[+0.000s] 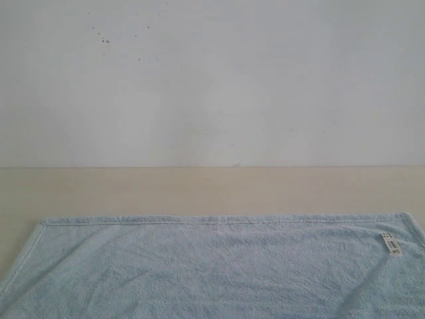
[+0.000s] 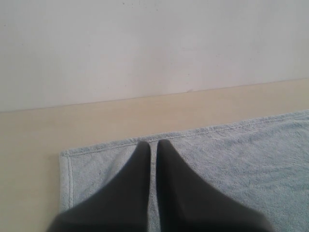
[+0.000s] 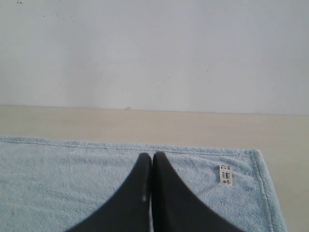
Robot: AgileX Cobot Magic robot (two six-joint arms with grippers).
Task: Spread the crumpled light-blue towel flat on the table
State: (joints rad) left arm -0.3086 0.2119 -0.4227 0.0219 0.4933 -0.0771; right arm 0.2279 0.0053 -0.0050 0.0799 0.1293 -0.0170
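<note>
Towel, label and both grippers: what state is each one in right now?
Towel: spread flat on the table, far hem straight, near part out of frame.
Label: lying flat on the towel by its far right corner.
Left gripper: jaws shut, nothing between them, over the towel's far left corner.
Right gripper: jaws shut, nothing between them, over the towel near the label.

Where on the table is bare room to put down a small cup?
A bare strip of the table runs between the towel and the white wall. Narrower bare patches lie past its left and right edges. The near part is fully covered.
</note>
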